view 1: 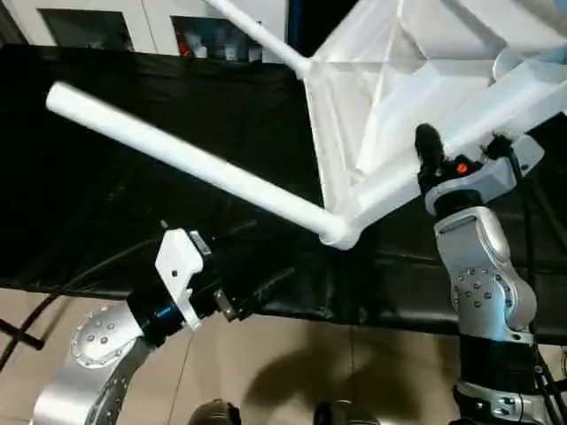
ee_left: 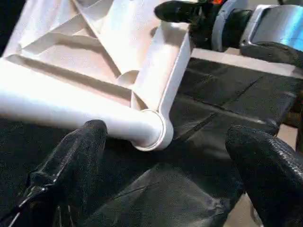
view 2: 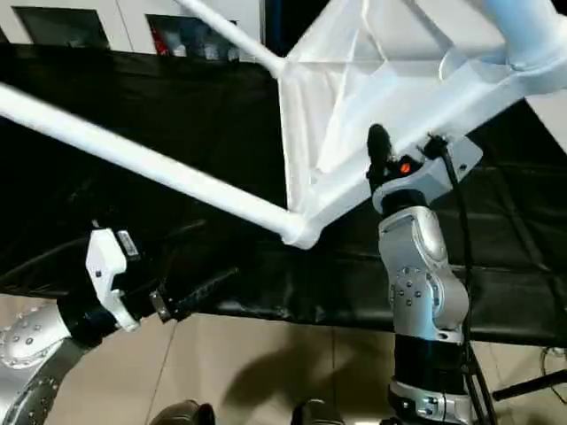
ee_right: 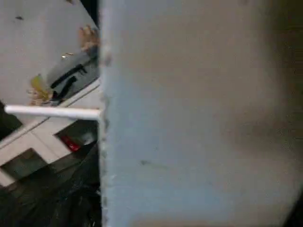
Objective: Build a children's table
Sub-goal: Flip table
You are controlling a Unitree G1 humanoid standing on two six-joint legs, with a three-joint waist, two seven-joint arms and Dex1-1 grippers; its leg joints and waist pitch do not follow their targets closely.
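The table top (view 1: pixel 416 80) is held tilted above the black-covered worktop (view 1: pixel 106 195), with its ribbed underside turned toward the camera. One leg (view 1: pixel 190 164) is seated in the round corner socket (view 1: pixel 341 232) at the lowest corner and projects up and to the left over the worktop. A second leg (view 1: pixel 257 34) extends from the upper left corner of the top toward the cabinets (view 1: pixel 133 27) at the rear. A third leg (view 2: pixel 523 31) is seen at the upper right, rising from the top's right corner. The right tool (view 1: pixel 438 164) is positioned at the lower rim of the top, and one black finger (view 1: pixel 430 146) is seen lying against that rim; the rim is pinched by the tool. In the right wrist view, a white surface of the top (ee_right: pixel 199 118) is seen pressed close to the lens. The left tool (view 1: pixel 252 297) is located below the seated leg, near the front edge of the worktop, clear of the table. Its fingers (ee_left: pixel 80 156) are spread wide, and nothing is held between them. In the left wrist view, the socket is framed between the two fingers. A tiled floor (view 1: pixel 292 372) is visible beneath the worktop edge.
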